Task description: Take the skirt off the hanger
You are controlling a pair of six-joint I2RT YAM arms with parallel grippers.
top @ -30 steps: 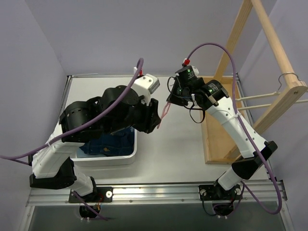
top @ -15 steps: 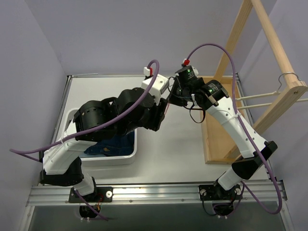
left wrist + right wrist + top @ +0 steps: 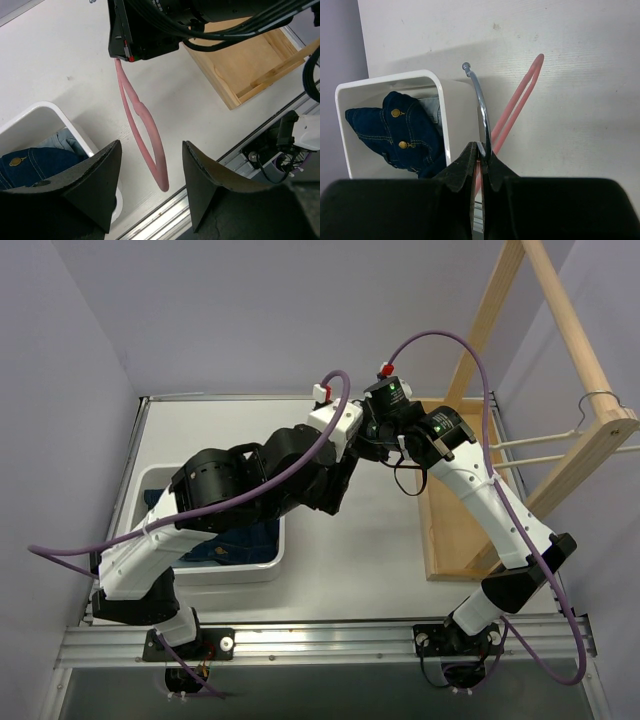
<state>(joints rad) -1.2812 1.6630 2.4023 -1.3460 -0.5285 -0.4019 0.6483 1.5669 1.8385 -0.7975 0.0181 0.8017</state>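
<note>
My right gripper (image 3: pixel 362 445) is shut on the chrome hook (image 3: pixel 481 107) of a bare pink hanger (image 3: pixel 517 102) and holds it above the table. In the left wrist view the hanger (image 3: pixel 145 130) hangs from the right gripper, with its lower loop between my left fingers. My left gripper (image 3: pixel 335 485) is open and empty just left of the right gripper; its jaws stand wide apart on either side of the hanger without touching it. The dark blue denim skirt (image 3: pixel 395 130) lies crumpled in the white bin (image 3: pixel 275 565); it also shows in the left wrist view (image 3: pixel 30 162).
A wooden clothes rack (image 3: pixel 560 330) stands at the right, with its wooden base tray (image 3: pixel 450 500) on the table. A wire hanger (image 3: pixel 590 405) hangs on its rail. The bin sits at the table's left side. Purple cables loop above both arms.
My left arm has swung right and away from the bin, bringing its open gripper up beside the right gripper and the hanger. The right arm has not moved.
</note>
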